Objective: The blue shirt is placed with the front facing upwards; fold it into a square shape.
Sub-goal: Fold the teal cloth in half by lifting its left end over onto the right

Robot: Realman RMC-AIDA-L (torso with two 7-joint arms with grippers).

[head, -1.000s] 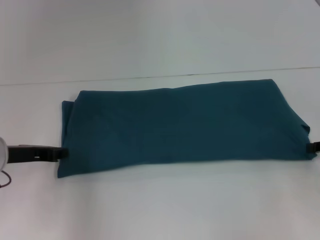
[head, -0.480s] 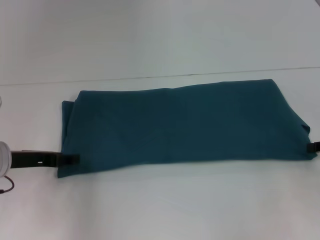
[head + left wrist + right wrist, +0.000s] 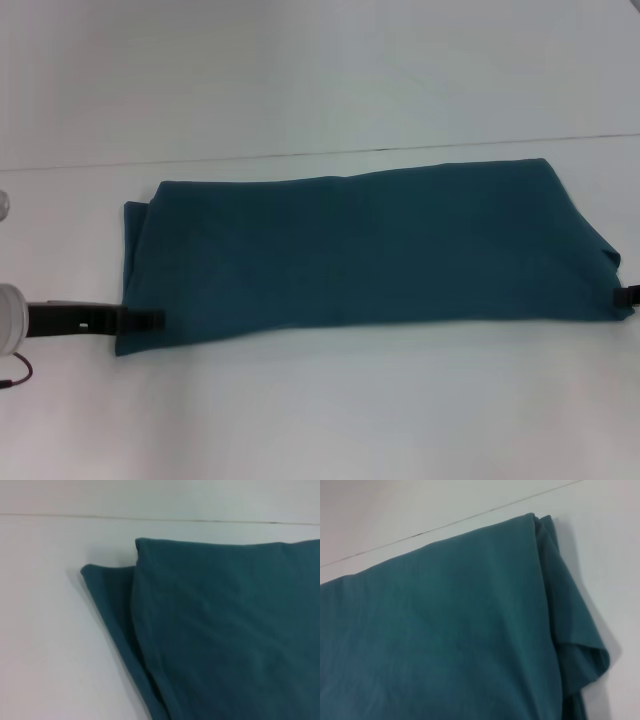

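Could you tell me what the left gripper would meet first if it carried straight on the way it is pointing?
The blue shirt. The left gripper points slantwise down toward the robot's right, its tip already at the shirt's near left corner. Going on, it would likely press down into the folded layers; depth there is unclear.

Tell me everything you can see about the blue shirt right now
The blue shirt is dark teal, soft matte cloth, folded into a long band lying flat across the white table. No lettering shows. At its left end a lower layer sticks out past the top one; at its right end the edge droops in a loose fold. The left gripper reaches onto its near left corner, and the right gripper sits at its near right corner.
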